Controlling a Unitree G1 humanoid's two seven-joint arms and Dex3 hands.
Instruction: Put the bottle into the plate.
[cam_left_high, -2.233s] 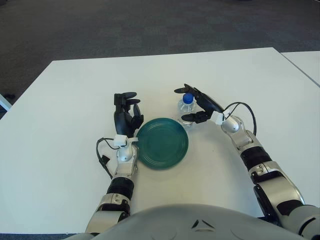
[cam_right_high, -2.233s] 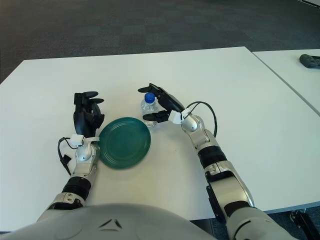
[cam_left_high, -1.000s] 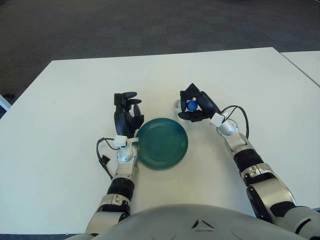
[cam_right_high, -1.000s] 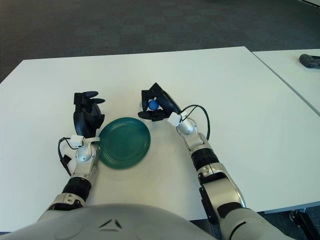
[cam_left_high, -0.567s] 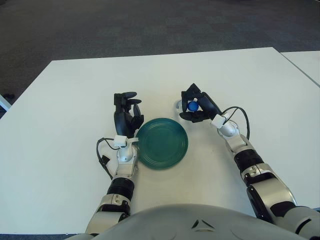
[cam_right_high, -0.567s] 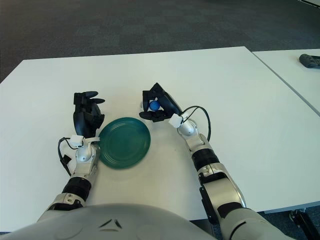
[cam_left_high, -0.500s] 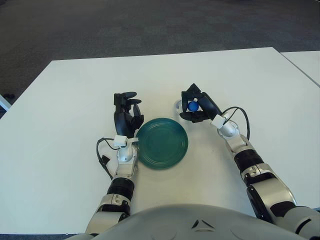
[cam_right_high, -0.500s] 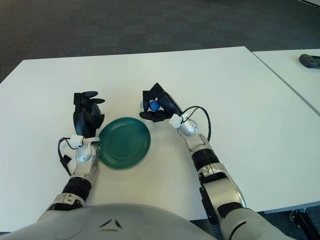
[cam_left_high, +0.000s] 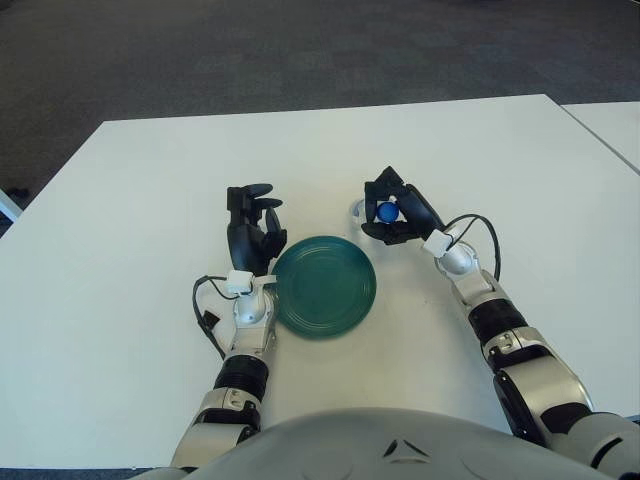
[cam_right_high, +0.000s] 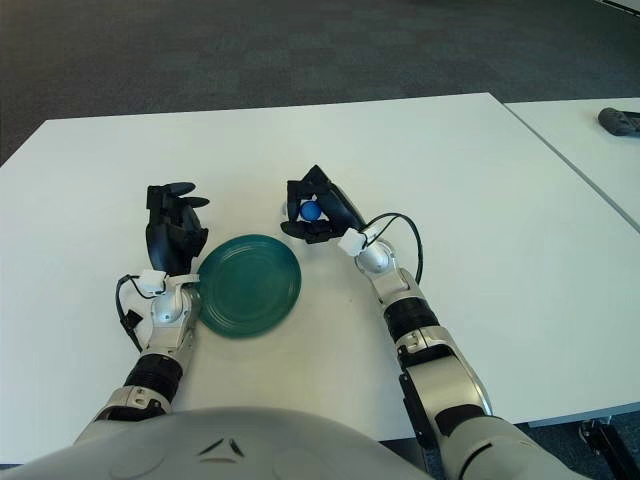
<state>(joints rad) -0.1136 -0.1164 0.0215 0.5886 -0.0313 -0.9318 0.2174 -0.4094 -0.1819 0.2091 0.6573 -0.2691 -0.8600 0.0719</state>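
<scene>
Blue at the cap and clear in the body, the bottle (cam_left_high: 381, 213) is seen wrapped by the dark fingers (cam_left_high: 375, 185) of the right hand (cam_left_high: 392, 211), which are curled round it from above and from the side, so that only the cap and a sliver of clear plastic on the outer edge of the fingers are left showing. Whether its base is touching the white table (cam_left_high: 120, 200) cannot be told. The green plate (cam_left_high: 323, 285) lies just beside those fingertips, toward the robot's left and a little nearer the body, and nothing is in it. The left hand (cam_left_high: 253, 232) shows at the plate's far-left rim with its fingers loosely bent and nothing held in them; contact with the rim cannot be confirmed.

The step in hand is judged to be the holding of the bottle in place beside the plate. For it to go well, the curl of the fingers should be kept firm, since thin clear plastic is likely to slip or buckle. The bottle should be kept upright beside the plate until the fingers are spread. The release is best made slowly, so that the bottle is not tipped by a dragging fingertip.
</scene>
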